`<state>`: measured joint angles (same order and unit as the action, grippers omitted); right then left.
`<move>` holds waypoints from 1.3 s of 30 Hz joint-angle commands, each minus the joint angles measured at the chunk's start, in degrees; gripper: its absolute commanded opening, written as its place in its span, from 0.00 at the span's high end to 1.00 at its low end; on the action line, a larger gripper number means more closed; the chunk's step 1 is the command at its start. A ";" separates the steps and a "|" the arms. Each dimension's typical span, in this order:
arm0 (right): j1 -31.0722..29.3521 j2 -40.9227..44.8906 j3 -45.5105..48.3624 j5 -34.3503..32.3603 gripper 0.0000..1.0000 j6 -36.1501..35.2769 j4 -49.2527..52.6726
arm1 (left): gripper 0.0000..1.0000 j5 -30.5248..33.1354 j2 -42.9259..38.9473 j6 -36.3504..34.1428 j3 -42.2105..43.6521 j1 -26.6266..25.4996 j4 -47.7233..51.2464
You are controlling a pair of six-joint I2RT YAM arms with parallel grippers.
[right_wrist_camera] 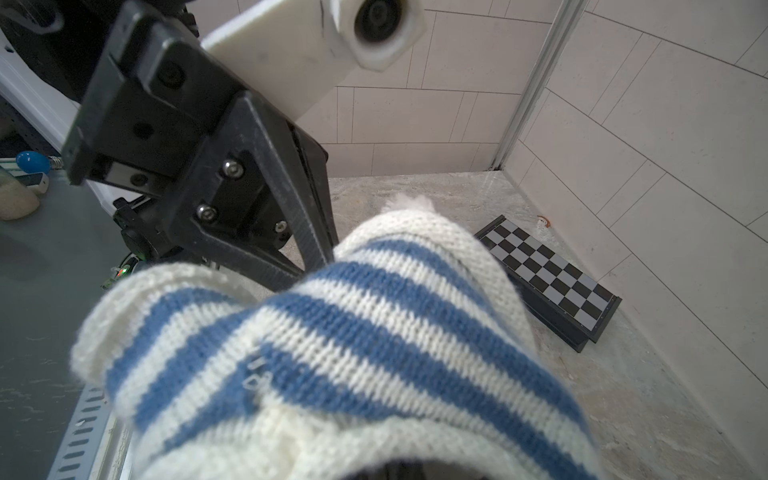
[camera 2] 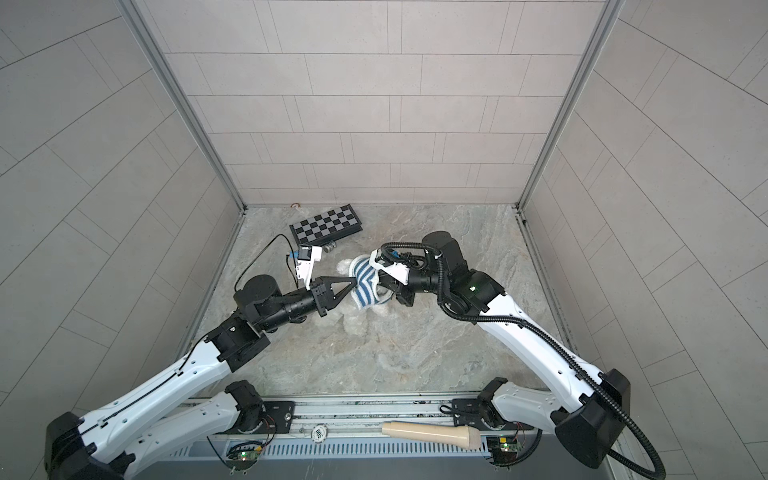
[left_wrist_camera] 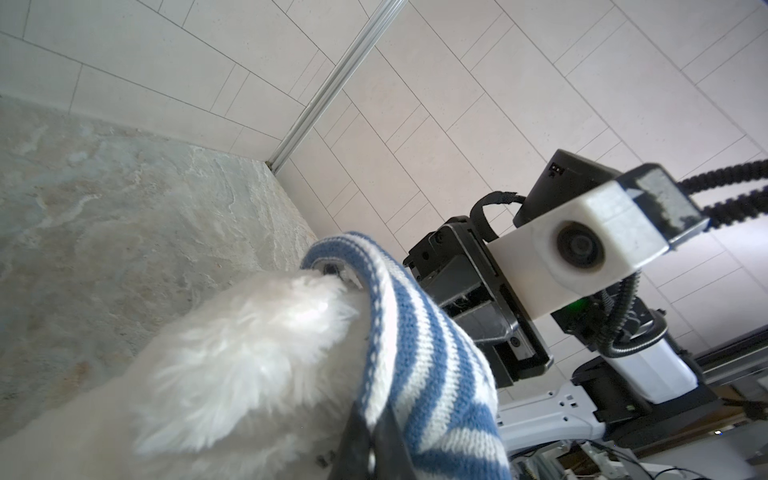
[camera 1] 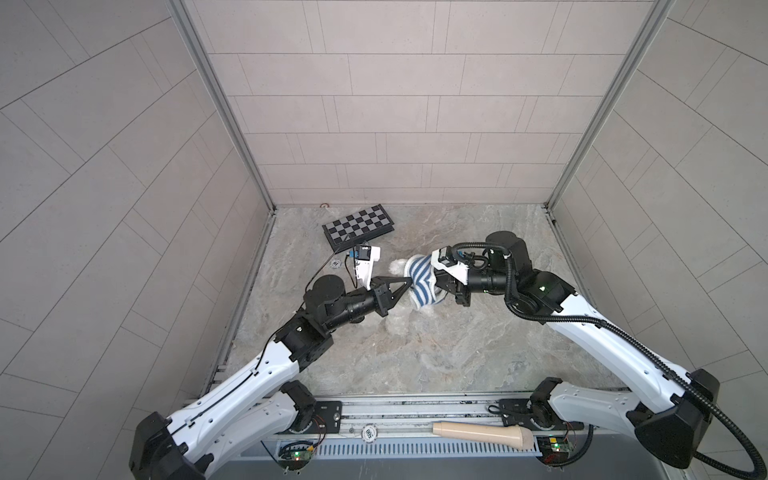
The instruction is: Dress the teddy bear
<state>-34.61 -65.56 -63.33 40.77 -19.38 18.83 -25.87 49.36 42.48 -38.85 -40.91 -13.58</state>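
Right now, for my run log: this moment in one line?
left claw: shut on striped shirt | right claw: shut on striped shirt | teddy bear: partly in striped shirt

The left arm (camera 1: pixel 232 386) and right arm (camera 1: pixel 602 345) wear white shells over black joints. A ribbed black cable (camera 1: pixel 648 354) runs along the right arm, a thin black cable (camera 1: pixel 328 259) along the left. Black triangular fingers (right_wrist_camera: pixel 307 232) carry silver screws (right_wrist_camera: pixel 232 168), and each wrist camera (left_wrist_camera: pixel 579 245) sits in a white housing.

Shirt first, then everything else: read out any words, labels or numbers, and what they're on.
Shirt: pale stitched letters, too blurred to read.
Left wrist camera: tiny label, unreadable.
Round disc on the front rail: mark too small to read.
No legible text anywhere.
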 commanded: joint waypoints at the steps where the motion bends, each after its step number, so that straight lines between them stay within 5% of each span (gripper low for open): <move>1: -0.39 2.00 -2.28 0.63 1.00 -3.64 0.89 | 1.00 0.25 -1.63 -1.74 -2.70 0.15 0.80; 9: -1.21 4.79 -1.67 0.10 1.00 -7.55 2.78 | 1.00 0.21 -2.87 2.51 -2.35 6.54 4.26; 24: -4.40 9.38 -1.25 -1.82 1.00 -15.29 8.42 | 1.00 3.74 -2.34 3.22 -1.67 9.96 11.04; 39: -7.01 11.85 1.07 -4.05 1.00 -16.31 4.09 | 1.00 3.01 3.09 -4.58 -0.93 9.92 17.53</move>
<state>-40.88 -56.14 -62.41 33.78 -34.26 27.20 -25.71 51.94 41.39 -40.07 -31.90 0.23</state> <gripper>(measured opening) 0.078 0.041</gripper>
